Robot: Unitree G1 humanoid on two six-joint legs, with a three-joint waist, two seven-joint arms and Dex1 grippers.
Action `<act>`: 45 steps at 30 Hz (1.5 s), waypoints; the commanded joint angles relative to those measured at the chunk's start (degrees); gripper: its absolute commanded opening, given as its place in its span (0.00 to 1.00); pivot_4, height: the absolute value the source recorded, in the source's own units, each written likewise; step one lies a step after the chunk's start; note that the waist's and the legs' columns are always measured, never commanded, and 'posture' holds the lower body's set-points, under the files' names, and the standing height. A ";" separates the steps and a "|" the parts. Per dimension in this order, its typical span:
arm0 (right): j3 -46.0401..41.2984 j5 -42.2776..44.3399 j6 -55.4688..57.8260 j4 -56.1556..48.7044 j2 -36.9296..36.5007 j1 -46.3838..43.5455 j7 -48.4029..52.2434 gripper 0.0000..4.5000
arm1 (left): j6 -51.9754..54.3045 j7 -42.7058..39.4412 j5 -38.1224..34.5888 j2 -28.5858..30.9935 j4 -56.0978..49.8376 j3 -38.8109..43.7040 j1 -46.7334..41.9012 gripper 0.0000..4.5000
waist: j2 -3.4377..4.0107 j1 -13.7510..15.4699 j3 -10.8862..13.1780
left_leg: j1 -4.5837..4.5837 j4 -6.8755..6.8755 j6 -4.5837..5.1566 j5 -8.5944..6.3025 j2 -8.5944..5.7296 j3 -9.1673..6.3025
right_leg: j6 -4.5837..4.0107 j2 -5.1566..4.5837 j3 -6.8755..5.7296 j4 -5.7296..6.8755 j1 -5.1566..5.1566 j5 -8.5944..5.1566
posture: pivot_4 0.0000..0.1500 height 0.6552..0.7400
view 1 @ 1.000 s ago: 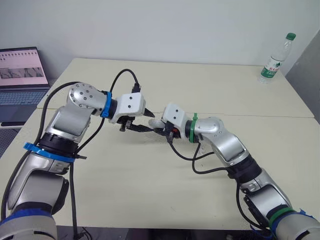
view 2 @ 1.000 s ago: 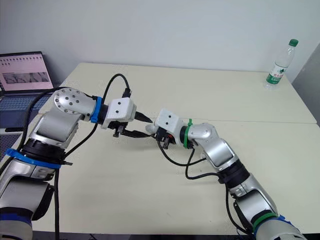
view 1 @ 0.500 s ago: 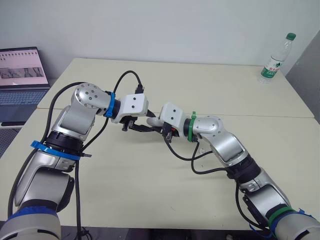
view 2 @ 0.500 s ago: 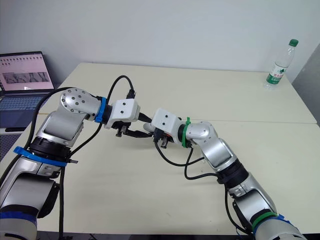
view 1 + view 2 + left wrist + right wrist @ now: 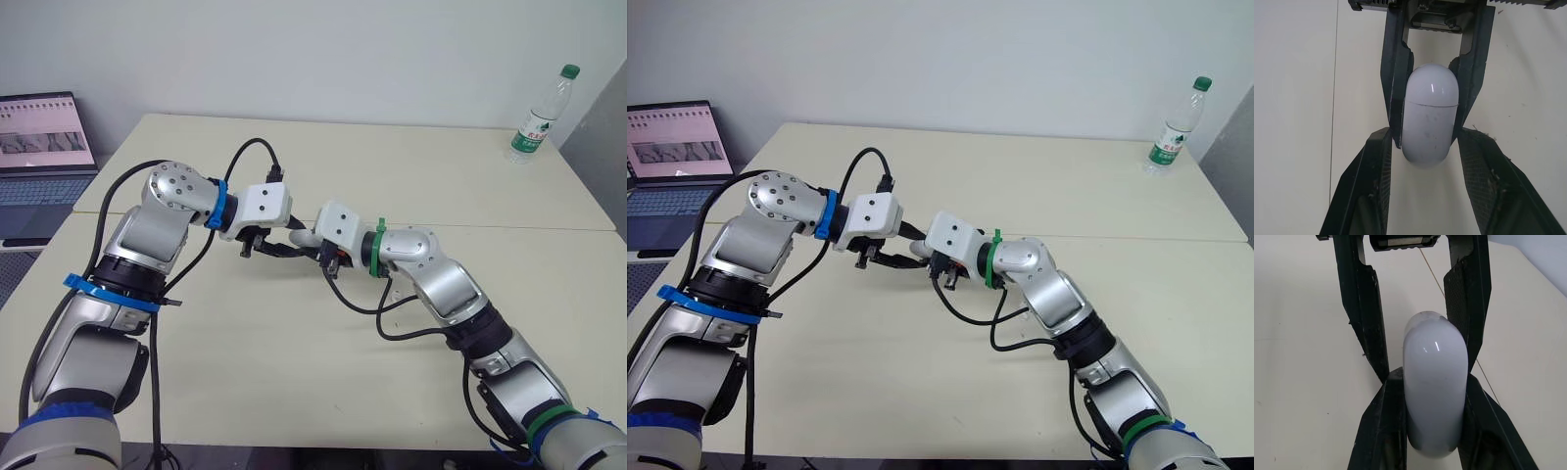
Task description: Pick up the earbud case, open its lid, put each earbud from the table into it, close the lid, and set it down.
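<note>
Left eye view: a laptop [image 5: 44,147] is seen past the left edge of the tabletop [image 5: 411,176]. Over the middle of the tabletop, the left gripper [image 5: 284,247] is held partly open, with one finger on each side of the white earbud case [image 5: 1430,117]. The closed case is pinched tight by the right gripper [image 5: 310,249]. A water bottle [image 5: 537,116] is stood at the far right corner.

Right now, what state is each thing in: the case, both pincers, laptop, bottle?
White pill-shaped earbud case: lid closed, held.
Right pincer: shut on the case.
Left pincer: open, fingers either side of the case.
Dark laptop: lid open, screen lit.
Clear plastic water bottle: upright, green cap on.
</note>
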 commanded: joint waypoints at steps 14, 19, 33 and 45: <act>0.23 -0.32 -0.80 -0.81 0.51 0.06 0.39 0.19 | 0.42 0.08 -0.93 -0.05 -0.21 2.79 -2.83 0.50 | 0.00 0.00 0.00 | 0.00 0.01 0.00 0.00 0.00 -0.01 | 0.00 0.00 -0.01 0.03 0.00 0.00 | 1.00 1.00; 0.08 -0.30 -0.82 -0.70 0.59 0.02 0.41 0.19 | 0.56 0.12 -0.74 0.22 -0.31 2.73 -2.92 0.73 | 0.00 0.00 0.00 | 0.00 0.02 0.00 0.00 0.00 -0.03 | 0.00 0.00 -0.03 0.05 0.00 0.00 | 1.00 1.00; 0.08 -0.57 -1.57 0.28 0.27 0.66 0.45 0.19 | 0.31 0.01 -0.22 -0.02 2.56 2.76 -6.40 0.73 | 0.00 0.00 0.00 | 0.00 0.04 0.00 0.00 -0.01 -0.02 | 0.00 0.00 -0.02 0.07 0.00 0.00 | 1.00 1.00; 0.06 -1.48 -3.08 2.23 -0.32 1.76 0.42 0.19 | 0.59 -0.47 0.09 -0.83 2.70 2.98 -7.22 0.73 | 0.00 -0.01 0.00 | 0.01 0.04 0.00 0.00 -0.02 -0.02 | 0.00 0.00 -0.02 0.08 0.00 0.00 | 1.00 1.00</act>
